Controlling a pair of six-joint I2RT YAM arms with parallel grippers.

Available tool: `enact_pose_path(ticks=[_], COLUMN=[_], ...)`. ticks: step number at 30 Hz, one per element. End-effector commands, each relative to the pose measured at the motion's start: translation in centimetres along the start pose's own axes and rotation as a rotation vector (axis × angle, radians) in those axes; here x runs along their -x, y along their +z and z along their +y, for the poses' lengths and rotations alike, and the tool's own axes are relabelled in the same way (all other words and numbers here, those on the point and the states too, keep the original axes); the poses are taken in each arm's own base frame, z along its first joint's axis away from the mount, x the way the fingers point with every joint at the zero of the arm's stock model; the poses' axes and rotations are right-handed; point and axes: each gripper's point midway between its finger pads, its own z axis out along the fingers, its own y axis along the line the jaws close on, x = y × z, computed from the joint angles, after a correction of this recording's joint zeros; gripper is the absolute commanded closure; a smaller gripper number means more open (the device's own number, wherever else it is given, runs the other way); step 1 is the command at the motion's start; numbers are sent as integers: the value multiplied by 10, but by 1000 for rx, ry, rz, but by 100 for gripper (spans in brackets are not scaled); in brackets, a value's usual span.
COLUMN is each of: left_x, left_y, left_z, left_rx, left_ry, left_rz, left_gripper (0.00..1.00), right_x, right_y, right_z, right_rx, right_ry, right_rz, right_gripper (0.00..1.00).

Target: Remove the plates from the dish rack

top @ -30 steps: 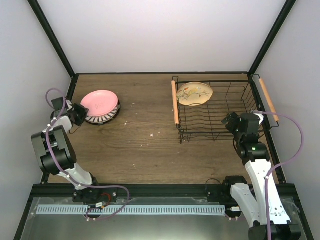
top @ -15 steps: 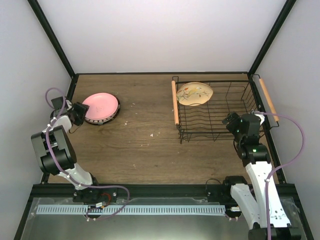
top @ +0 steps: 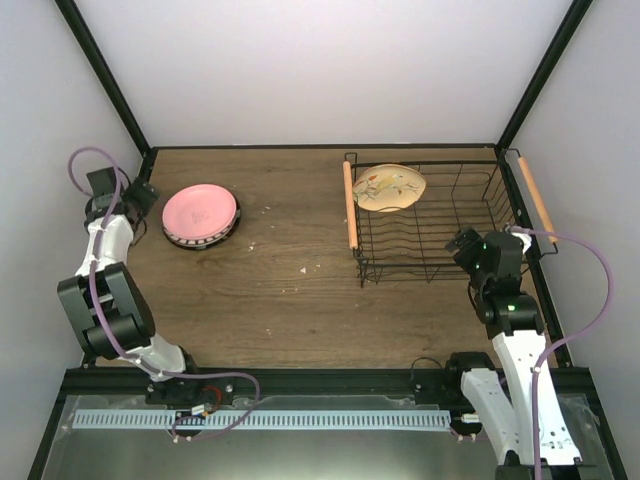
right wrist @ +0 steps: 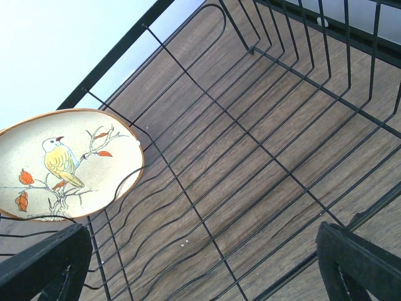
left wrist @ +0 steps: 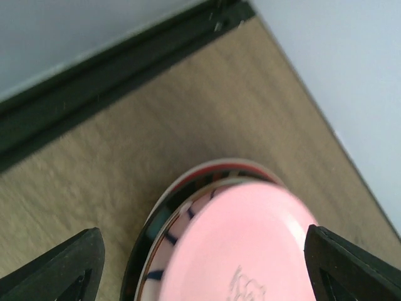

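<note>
A pink plate point(top: 200, 210) point(left wrist: 250, 244) lies on top of a stack at the table's left. Under it show a black-striped white rim point(left wrist: 169, 235) and a red rim point(left wrist: 213, 168). My left gripper point(top: 138, 196) point(left wrist: 207, 269) hovers just left of the stack, open, holding nothing. The black wire dish rack point(top: 430, 275) point(right wrist: 250, 150) stands at the right. A tan plate point(top: 390, 187) point(right wrist: 66, 164) with a bird print leans in its far left corner. My right gripper point(top: 462, 245) point(right wrist: 200, 263) is open over the rack's near right part, empty.
Two wooden rod handles point(top: 349, 205) point(top: 536, 200) run along the rack's sides. Black frame posts and white walls close in the table at the back and sides. A few white crumbs point(top: 304, 269) lie mid-table.
My left gripper opened and let go of the pink plate, then drew back left and away from it. The plate settled onto the stack. The right arm barely shifted.
</note>
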Motion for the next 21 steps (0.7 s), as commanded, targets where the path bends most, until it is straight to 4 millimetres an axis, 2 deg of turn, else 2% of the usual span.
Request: enact_pose_path(ticks=[1,3,4,5,7,8,9,11,13,15,16,18,21], left_x=[49,52,49,41,11,-17,-45,-105,-170,-230,-253,-292,-328], left_y=[-37,-45,-50,-56,-79,-95,-112,-139,-159,-172,-175,-176,-168], left_z=[-55,-105,-137,-171,-246,-287,-320,-369,-401,-416,-421,-424,-428], left_rx=[-78,-199,-280,-373,-599,-717,-826,-996,-1107,-1192,-1222,-1260,-1287], left_ry=[108,201,262,336,509,631,735,952,1153,1323,1392,1488,1564], left_rz=[-188,-218,-227,-227,-218,-216,-206,-180,-142,-104,-99,-85,-68], left_gripper=[11,11,11,11,11,11,12,13,13,14,15,17,20], right_x=[-3,-4,-3,-3,-2,-1,-1,1,4,7,8,12,16], right_y=[1,2,2,2,2,2,1,-1,-4,-8,-10,-15,-20], right_z=[-3,-2,-1,0,1,1,1,0,-1,-3,-5,-6,-8], right_rx=[-6,-1,1,6,8,9,8,3,-2,-11,-17,-25,-32], right_ry=[13,12,11,12,11,11,10,11,10,8,6,3,-5], right_rz=[10,13,12,13,11,7,5,-5,-18,-33,-40,-58,-75], right_gripper=[0,0,0,0,0,0,0,0,0,0,0,0,0])
